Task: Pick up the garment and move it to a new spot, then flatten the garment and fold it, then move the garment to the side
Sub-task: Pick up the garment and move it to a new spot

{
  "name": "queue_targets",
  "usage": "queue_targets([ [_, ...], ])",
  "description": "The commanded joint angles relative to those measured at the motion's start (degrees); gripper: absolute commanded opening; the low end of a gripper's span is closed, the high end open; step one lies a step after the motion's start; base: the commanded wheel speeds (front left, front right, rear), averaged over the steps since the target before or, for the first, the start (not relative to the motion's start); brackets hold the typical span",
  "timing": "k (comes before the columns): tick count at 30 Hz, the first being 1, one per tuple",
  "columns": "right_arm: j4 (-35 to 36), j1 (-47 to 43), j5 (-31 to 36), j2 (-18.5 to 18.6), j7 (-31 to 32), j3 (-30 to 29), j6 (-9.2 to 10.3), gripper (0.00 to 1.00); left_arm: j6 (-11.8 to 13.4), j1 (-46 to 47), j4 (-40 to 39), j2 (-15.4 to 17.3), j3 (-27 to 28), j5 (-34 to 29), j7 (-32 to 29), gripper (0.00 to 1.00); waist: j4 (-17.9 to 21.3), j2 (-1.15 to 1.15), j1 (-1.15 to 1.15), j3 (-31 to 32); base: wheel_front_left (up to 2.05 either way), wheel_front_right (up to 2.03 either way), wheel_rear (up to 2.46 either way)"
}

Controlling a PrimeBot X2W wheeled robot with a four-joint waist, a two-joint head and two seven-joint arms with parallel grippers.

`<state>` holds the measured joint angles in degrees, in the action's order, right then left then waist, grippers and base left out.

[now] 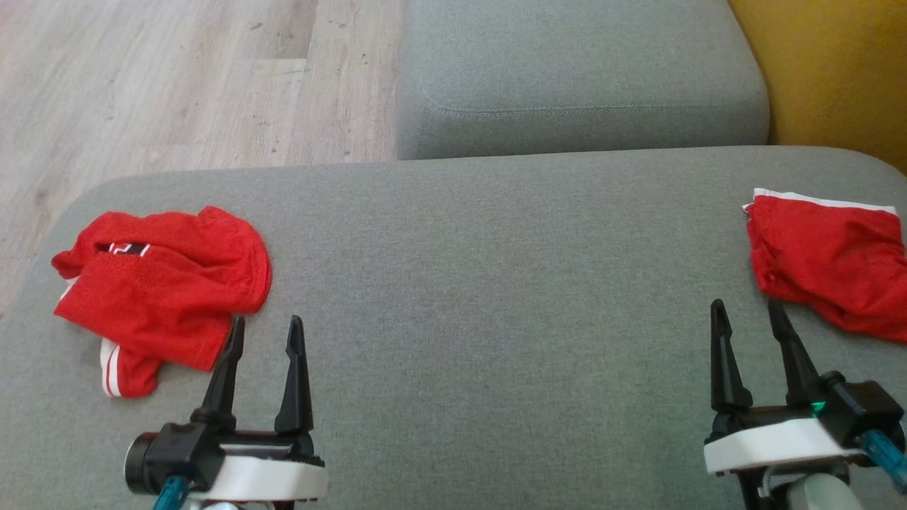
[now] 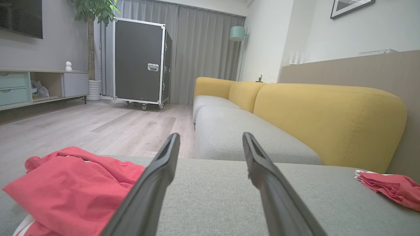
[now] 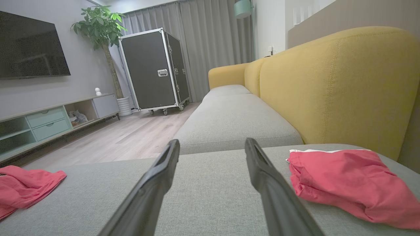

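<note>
Both pincers hang spread and empty low over the grey seat cushion (image 1: 460,283), the left pincer (image 1: 267,322) toward its left end and the right pincer (image 1: 746,306) toward its right. The crumpled red garment (image 1: 166,283) lies on the cushion's left end, just beside the left pincer. A second red garment (image 1: 829,276) lies at the cushion's right edge. All the cameras take in the yellow backrest (image 2: 328,121) behind the cushion, and only the wrist cameras the black wheeled case (image 2: 139,62) across the wooden floor (image 1: 177,85).
</note>
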<state>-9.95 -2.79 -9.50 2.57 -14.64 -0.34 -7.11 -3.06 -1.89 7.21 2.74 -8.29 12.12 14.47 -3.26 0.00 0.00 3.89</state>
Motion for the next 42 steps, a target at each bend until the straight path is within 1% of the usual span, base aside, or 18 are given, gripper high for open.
queue_targets([
  [1, 2.2, 2.3, 0.2, 0.3, -0.4, 1.4, -0.37, 1.0, -0.1, 1.6, -1.5, 0.1, 1.9, 0.3, 0.5, 1.0, 0.1, 0.0, 0.0, 0.0, 0.0, 0.0, 0.0],
  [10, 1.9, 2.0, -0.4, 0.3, -0.4, 1.6, -0.37, 1.0, 0.0, 1.8, -0.7, 0.1, 1.5, 0.3, 0.5, 1.0, 0.0, 0.0, 0.0, 0.0, 0.0, 0.0, 0.0],
  [12, 1.8, 2.0, -0.6, 0.3, -0.4, 1.6, -0.37, 1.0, 0.0, 1.9, -0.7, 0.1, 1.4, -1.0, 0.5, 1.0, -0.2, 0.0, 0.0, 0.0, 0.0, 0.0, 0.0],
  [15, 1.9, 1.7, -1.2, 0.3, -0.4, 1.6, -0.37, 1.0, 0.3, 2.0, -0.7, 0.1, 1.2, -1.6, 0.5, 1.0, -1.5, 0.0, 0.0, 0.3, 0.0, 0.0, 0.0],
  [18, 2.1, 1.5, -1.5, 0.3, -0.4, 2.9, -0.37, 1.0, 0.4, 2.0, -0.7, 0.1, 1.6, -1.9, 0.5, 1.0, -3.3, 0.0, 0.0, 0.4, 0.0, 0.0, 0.0],
  [23, 2.2, 1.0, -2.9, 0.3, -0.4, 5.6, -0.37, 1.0, 0.3, 1.5, -0.4, 0.1, 3.1, -2.7, 0.5, 1.0, -7.9, 0.0, 0.0, 1.1, 0.0, 0.0, 0.0],
  [31, 1.9, 0.5, -4.1, 0.3, -0.4, 8.8, -0.37, 1.0, -0.8, 0.2, -1.3, 0.1, 6.2, -4.1, 0.5, 1.0, -15.1, 0.0, 0.0, 2.4, 0.0, 0.0, 0.0],
  [36, 1.5, -0.4, -5.5, 0.3, -0.4, 10.6, -0.37, 1.0, -1.5, -0.2, -1.5, 0.1, 6.8, -4.8, 0.5, 1.0, -19.0, 0.0, 0.0, 3.4, 0.0, 0.0, 0.0],
  [42, 0.9, 0.4, -5.8, 0.3, -0.4, 12.4, -0.37, 1.0, -1.5, -0.6, -2.5, 0.1, 7.6, -4.9, 0.5, 1.0, -20.9, 0.0, 0.0, 2.2, 0.0, 0.0, 0.0],
])
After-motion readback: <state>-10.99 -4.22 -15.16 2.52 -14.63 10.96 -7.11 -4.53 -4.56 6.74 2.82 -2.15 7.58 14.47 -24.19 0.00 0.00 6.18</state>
